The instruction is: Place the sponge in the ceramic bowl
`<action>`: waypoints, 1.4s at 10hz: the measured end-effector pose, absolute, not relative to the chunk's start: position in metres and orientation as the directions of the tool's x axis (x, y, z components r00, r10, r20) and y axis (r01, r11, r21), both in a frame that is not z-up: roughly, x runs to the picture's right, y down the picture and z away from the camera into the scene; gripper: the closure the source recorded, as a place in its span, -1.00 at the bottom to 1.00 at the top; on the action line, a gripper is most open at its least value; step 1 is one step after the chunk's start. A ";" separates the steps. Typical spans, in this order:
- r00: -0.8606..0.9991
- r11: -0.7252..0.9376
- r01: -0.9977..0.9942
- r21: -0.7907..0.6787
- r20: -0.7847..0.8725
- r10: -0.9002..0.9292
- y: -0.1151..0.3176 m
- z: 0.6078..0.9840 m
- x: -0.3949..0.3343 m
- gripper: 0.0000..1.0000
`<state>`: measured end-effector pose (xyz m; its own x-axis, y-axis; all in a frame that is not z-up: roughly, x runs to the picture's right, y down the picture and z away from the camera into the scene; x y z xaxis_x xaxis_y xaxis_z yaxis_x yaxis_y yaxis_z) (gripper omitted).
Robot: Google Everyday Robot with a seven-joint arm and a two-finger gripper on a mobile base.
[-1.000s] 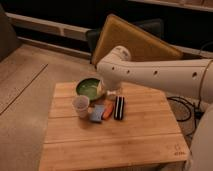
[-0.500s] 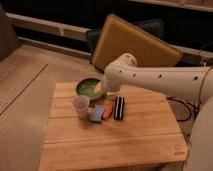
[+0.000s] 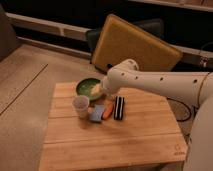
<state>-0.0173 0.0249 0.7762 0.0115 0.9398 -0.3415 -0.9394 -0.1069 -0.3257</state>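
Observation:
The sponge (image 3: 96, 113) is a small flat blue block lying on the wooden table (image 3: 130, 140), between the pale cup (image 3: 81, 106) and an orange oblong item (image 3: 107, 111). The green ceramic bowl (image 3: 87, 86) sits just behind them near the table's back edge. My white arm reaches in from the right, and its gripper (image 3: 99, 91) hangs over the bowl's right rim, behind and above the sponge. The end of the arm partly covers the bowl's right side.
A black bar with a white stripe (image 3: 119, 107) lies right of the orange item. A yellow cushioned chair (image 3: 135, 47) stands behind the table. Bare wood spreads across the front half of the table.
The end of the arm has come down and slightly left, staying over the bowl's right rim. The objects on the table have not moved.

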 end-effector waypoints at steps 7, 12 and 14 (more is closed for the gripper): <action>0.017 -0.078 -0.983 -0.168 -0.500 0.866 0.079 0.829 0.014 -0.30; 0.073 -0.079 -0.969 -0.233 -0.579 0.812 0.108 0.880 -0.025 -0.30; 0.109 -0.055 -0.964 -0.260 -0.575 0.811 0.100 0.886 -0.035 -0.30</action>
